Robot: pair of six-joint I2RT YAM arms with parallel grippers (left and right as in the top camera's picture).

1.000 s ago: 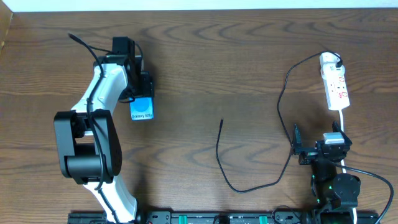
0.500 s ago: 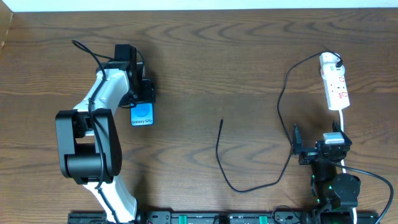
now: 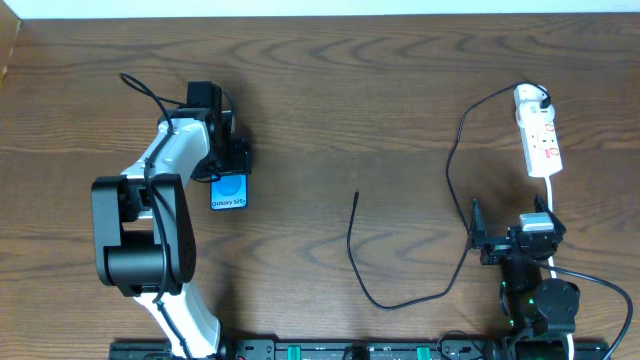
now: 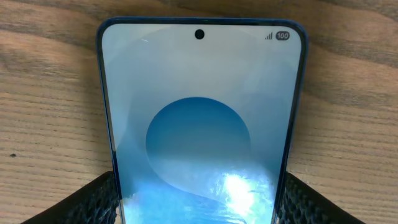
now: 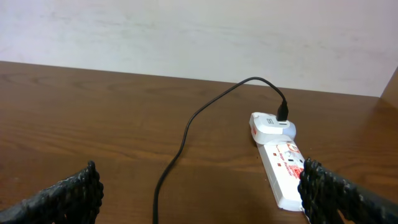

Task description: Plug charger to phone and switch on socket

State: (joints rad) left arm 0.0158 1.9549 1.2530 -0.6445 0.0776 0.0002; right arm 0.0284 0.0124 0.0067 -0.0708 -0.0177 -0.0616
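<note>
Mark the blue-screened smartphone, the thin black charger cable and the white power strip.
blue-screened smartphone (image 3: 229, 191): overhead view, visible screen.
thin black charger cable (image 3: 350, 236): overhead view, bend below its free tip.
white power strip (image 3: 541, 140): overhead view, middle of its body.

- The phone (image 4: 199, 124) runs off the bottom edge of the left wrist view, so its lower end is unseen. From overhead, its far end is hidden under the left gripper (image 3: 229, 170).
- The socket (image 5: 283, 171) has its near end partly hidden behind a finger of the right gripper (image 5: 199, 190).
- The charger (image 3: 448, 172) tip and the socket's switch position are too small to tell from overhead.
</note>
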